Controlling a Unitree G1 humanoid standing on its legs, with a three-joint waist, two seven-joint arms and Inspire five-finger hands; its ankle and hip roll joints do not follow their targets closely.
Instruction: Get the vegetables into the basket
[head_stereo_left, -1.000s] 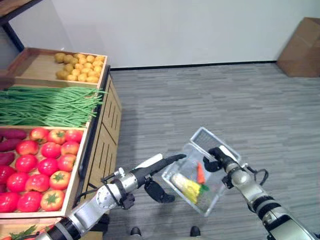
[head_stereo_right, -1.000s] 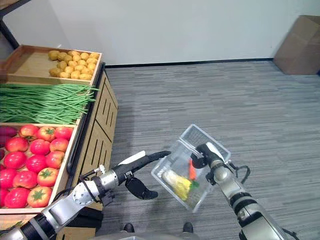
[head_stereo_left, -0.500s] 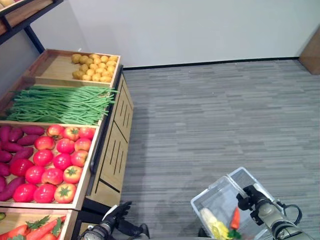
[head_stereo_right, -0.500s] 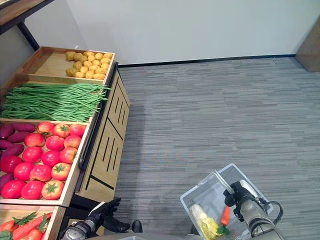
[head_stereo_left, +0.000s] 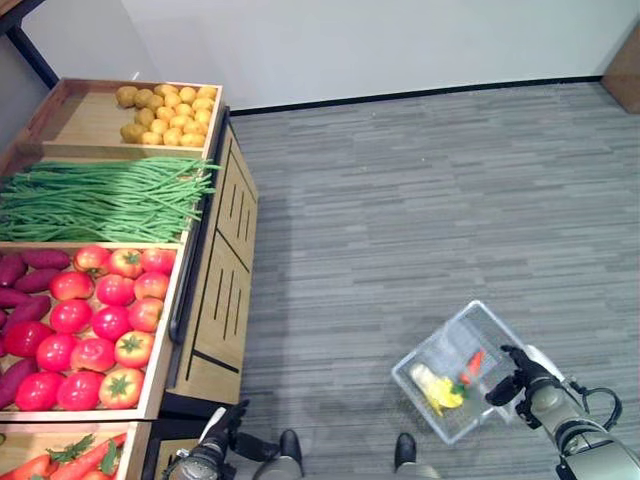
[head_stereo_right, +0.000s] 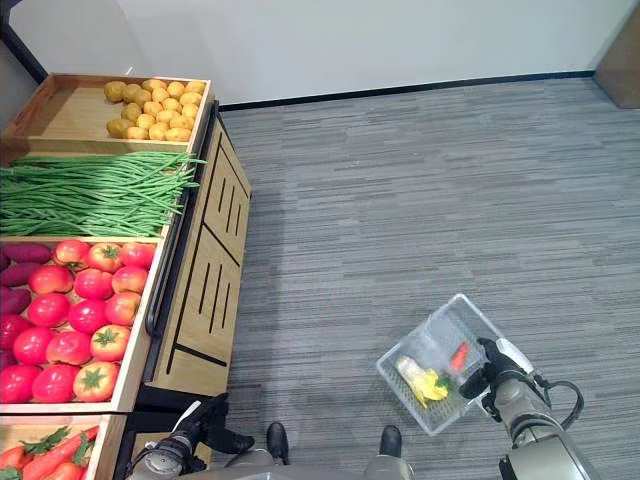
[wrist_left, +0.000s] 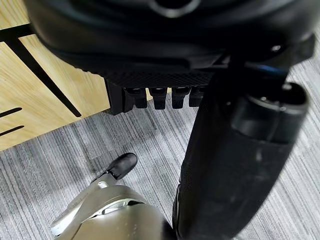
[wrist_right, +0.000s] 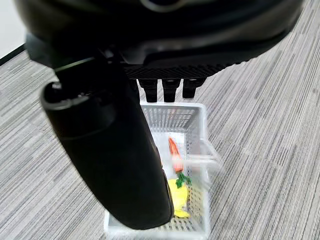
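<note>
A clear mesh basket (head_stereo_left: 452, 372) sits low on the grey carpet at the lower right, also seen in the right wrist view (wrist_right: 194, 120). Inside lie an orange carrot (wrist_right: 175, 154) and a yellow-and-white leafy cabbage (wrist_right: 178, 196); the carrot (head_stereo_left: 471, 364) and cabbage (head_stereo_left: 434, 385) show from above too. My right hand (head_stereo_left: 516, 377) is just right of the basket's rim, open, with nothing between its fingers (wrist_right: 171, 90) and thumb. The basket's handle (wrist_right: 204, 159) hangs free over the rim. My left hand (head_stereo_left: 224, 433) hangs open by the stand's foot (wrist_left: 170, 45).
A wooden produce stand (head_stereo_left: 215, 300) fills the left side, with potatoes (head_stereo_left: 165, 112), green beans (head_stereo_left: 100, 200), tomatoes (head_stereo_left: 90, 320), purple sweet potatoes (head_stereo_left: 15, 275) and carrots (head_stereo_left: 30, 465). A cardboard box (head_stereo_left: 627, 68) stands by the far wall. Open carpet lies between stand and basket.
The camera has shifted. The basket has gone down from in front of me to the carpet, and my right hand has come off its handle. My left arm has dropped low.
</note>
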